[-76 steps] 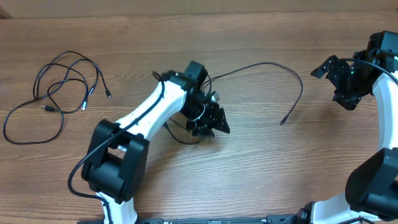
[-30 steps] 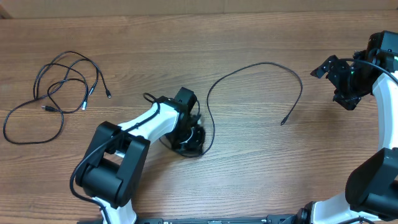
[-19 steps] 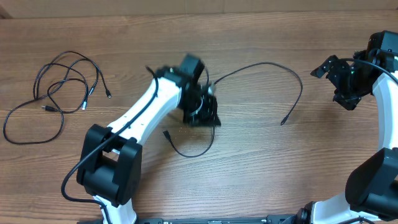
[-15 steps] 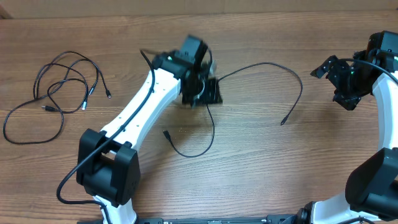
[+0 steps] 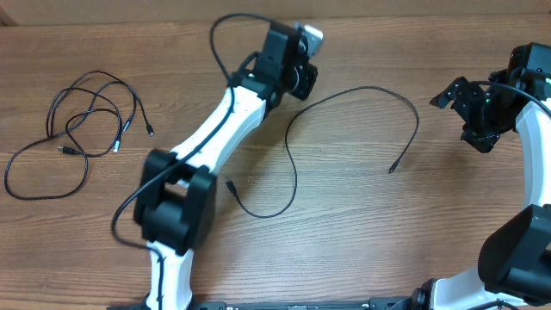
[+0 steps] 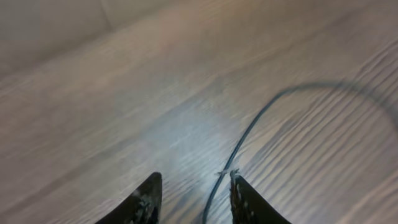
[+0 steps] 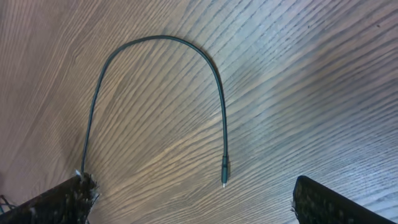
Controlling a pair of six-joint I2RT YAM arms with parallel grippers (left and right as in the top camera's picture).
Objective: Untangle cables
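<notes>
Black and thin, one cord (image 5: 370,88) lies loose mid-tabletop (image 5: 362,250); the tangle (image 5: 84,114) sits far left. Light and limp, they will snake when dragged, so pinch near a plug. Left jaws stand part spread, seemingly empty though the view is blurred; right jaws gape wide, empty.

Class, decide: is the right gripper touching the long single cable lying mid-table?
Apart. The overhead view shows bare table between the right gripper and the long single cable; its plug end lies clear of the open jaws.
</notes>
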